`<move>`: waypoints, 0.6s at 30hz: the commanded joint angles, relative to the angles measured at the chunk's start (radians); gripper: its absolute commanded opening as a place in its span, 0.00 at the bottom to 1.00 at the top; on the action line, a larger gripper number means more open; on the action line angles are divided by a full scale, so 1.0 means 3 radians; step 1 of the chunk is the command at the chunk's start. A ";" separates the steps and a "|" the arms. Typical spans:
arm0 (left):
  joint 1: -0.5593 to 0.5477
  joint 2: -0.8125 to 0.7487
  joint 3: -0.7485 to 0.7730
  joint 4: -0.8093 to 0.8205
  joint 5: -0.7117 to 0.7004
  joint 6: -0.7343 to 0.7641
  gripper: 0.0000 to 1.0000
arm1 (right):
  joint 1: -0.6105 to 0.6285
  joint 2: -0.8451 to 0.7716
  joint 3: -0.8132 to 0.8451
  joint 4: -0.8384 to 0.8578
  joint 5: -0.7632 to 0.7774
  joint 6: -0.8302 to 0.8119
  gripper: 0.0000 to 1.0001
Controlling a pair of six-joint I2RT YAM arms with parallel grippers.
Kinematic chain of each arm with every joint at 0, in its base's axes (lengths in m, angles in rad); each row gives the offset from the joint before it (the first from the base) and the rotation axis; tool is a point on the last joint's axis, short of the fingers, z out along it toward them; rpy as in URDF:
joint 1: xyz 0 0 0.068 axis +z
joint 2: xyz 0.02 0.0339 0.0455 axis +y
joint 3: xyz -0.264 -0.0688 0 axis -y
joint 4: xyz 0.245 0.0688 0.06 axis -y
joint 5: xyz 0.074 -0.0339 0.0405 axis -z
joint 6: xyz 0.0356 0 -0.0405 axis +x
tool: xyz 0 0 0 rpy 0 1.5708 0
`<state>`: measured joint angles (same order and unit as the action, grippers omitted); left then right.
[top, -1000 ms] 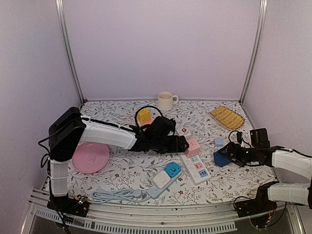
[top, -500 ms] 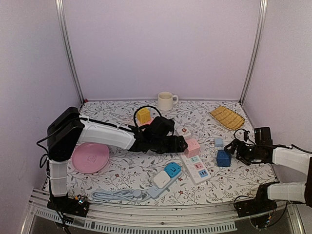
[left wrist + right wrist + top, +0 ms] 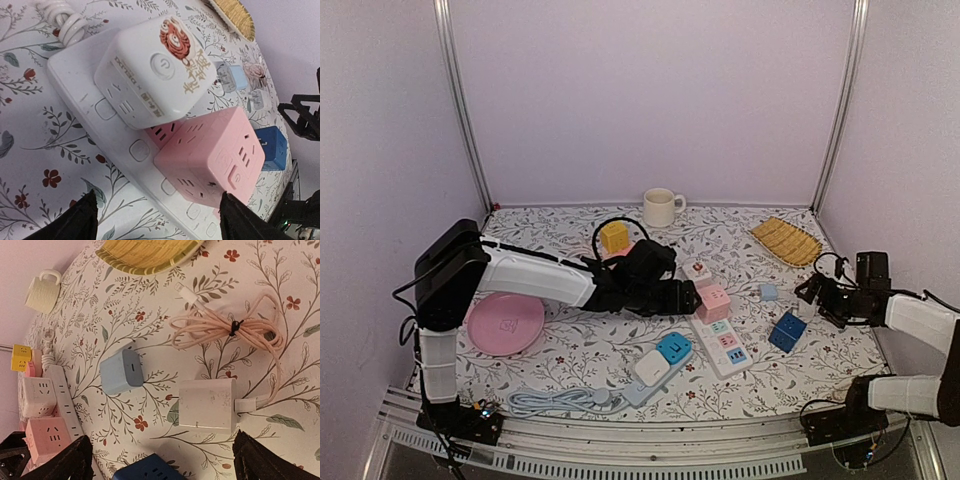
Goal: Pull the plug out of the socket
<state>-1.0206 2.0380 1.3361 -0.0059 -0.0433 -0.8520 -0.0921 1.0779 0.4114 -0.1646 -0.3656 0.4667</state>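
1. The desk (image 3: 580,350) has a floral cover.
2. The left arm (image 3: 535,277) reaches to mid-desk. Its jaws stand wide, one finger on each side of the power strip, gripping nothing.
3. The right arm (image 3: 920,320) is by the right edge, its jaws spread wide and empty.
4. The white power strip (image 3: 75,80) lies mid-desk, slanting toward the near edge.
5. The pink cube plug (image 3: 210,150) sits on the strip, just beside the white cube plug (image 3: 155,75).
6. The blue cube (image 3: 787,331) lies tilted between the strip and the right jaws.

Cube plug (image 3: 155,70) sits on power strip (image 3: 75,82)
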 commanded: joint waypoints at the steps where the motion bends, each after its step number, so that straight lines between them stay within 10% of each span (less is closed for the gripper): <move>1: 0.0034 -0.0182 -0.0084 0.0004 -0.0044 0.0041 0.84 | 0.0119 -0.0255 0.0265 -0.0159 -0.0003 -0.0109 0.99; 18: 0.0199 -0.0635 -0.0633 0.0283 0.0029 -0.0064 0.85 | 0.2217 0.0339 0.1117 -0.0549 0.1314 -0.0121 1.00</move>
<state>-0.9829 1.8786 1.1763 0.0418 -0.0399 -0.8658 0.4541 1.1034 0.6720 -0.2939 -0.1093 0.4324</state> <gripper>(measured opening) 0.845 0.995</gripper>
